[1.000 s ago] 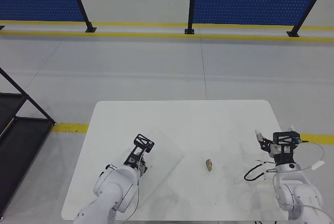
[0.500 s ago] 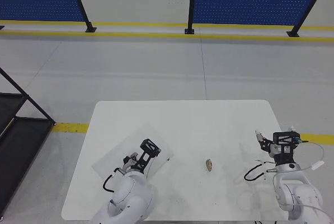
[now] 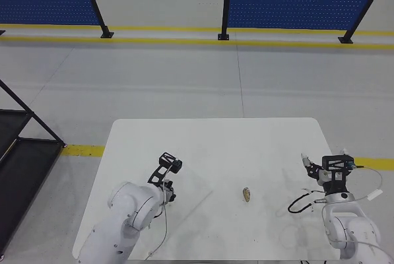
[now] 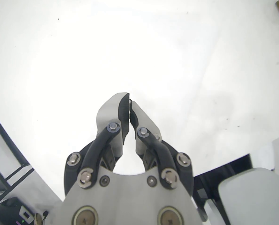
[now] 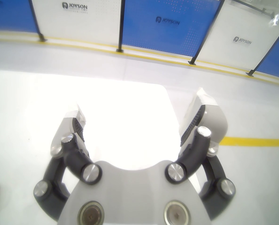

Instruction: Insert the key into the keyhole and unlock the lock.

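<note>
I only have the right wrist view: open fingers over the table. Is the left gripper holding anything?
Observer: No. In the left wrist view the left gripper is shut, with nothing between its fingers.
Operator: Where is the lock?
Observer: In the top view a small brass-coloured object, probably the lock, lies on the table between the two arms, touching neither. It is too small there to tell a key apart.

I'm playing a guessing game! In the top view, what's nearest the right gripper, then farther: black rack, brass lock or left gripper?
From the right gripper:
1. brass lock, middle of the table.
2. left gripper, over the table's other side.
3. black rack, on the floor beyond that side.
</note>
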You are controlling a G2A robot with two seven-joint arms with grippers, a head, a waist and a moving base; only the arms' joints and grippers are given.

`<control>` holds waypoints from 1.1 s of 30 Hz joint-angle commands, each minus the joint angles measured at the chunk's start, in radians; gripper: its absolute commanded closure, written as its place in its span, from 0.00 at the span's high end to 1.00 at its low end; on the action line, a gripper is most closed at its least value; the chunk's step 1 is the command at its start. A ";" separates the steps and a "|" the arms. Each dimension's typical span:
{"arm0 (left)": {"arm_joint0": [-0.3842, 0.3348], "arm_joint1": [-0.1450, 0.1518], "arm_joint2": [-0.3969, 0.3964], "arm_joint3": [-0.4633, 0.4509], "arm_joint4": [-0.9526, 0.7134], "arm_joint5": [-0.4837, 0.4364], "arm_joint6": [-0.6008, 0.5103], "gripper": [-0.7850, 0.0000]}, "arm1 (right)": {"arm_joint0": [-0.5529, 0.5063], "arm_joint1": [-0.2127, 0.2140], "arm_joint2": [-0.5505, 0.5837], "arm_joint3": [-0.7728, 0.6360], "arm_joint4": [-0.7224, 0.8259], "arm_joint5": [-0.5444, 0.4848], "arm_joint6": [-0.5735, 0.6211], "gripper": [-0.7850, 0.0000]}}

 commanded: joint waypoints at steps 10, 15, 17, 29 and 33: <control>0.062 0.009 -0.188 0.048 -0.488 -0.089 0.176 0.00 | 0.000 0.000 0.000 0.000 0.000 0.000 0.000 1.00; 0.062 0.017 -0.289 0.159 -0.829 -0.215 0.206 0.00 | 0.000 0.000 0.000 0.000 0.000 0.000 0.000 1.00; 0.056 0.021 -0.325 0.216 -0.962 -0.290 0.210 0.00 | 0.000 0.000 0.000 0.000 0.000 0.000 0.000 1.00; -0.017 0.051 -0.420 0.547 -1.559 -0.505 0.071 0.00 | 0.000 0.000 0.000 0.000 0.000 0.000 0.000 1.00; -0.033 0.064 -0.416 0.623 -1.659 -0.496 0.062 0.00 | 0.000 0.000 0.000 0.000 0.000 0.000 0.000 1.00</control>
